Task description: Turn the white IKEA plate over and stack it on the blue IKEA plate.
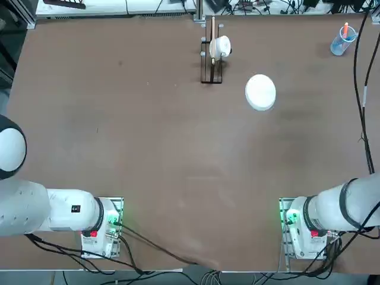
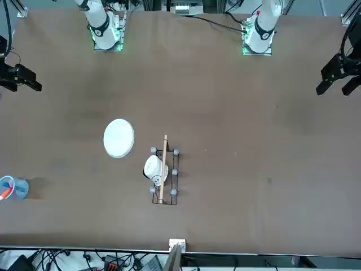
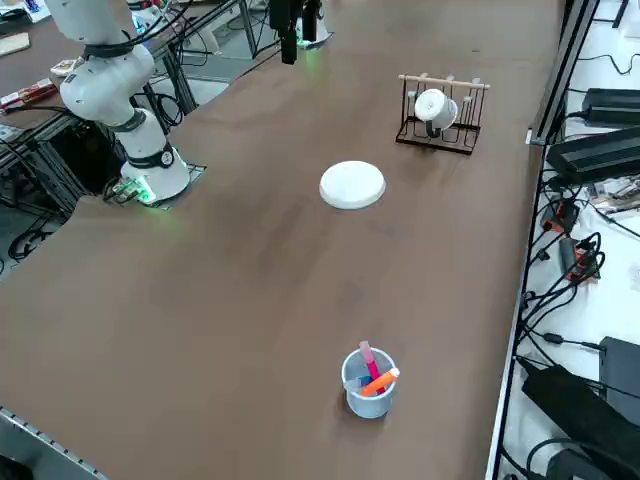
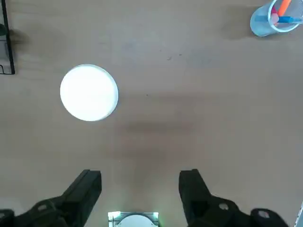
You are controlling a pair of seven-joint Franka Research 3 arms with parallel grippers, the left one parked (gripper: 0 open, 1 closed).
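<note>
One round white plate (image 1: 260, 92) shows, smooth plastic, lying flat on the brown table (image 1: 148, 148); whether a blue plate sits beneath it cannot be told. The right gripper (image 4: 139, 189) hangs high above the table with its two dark fingers spread wide, holding nothing. The plate lies well ahead of it, off toward one finger (image 4: 83, 189). One clear blue cup (image 4: 271, 19) with pens stands farther out beyond the other finger. One wire rack (image 1: 212, 56) holds one white cup (image 1: 221, 46).

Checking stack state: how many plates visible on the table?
1 distinct plate: the white IKEA plate, beside the cup rack. No blue plate is separately visible; it may be hidden underneath. Right gripper is open, high above.
</note>
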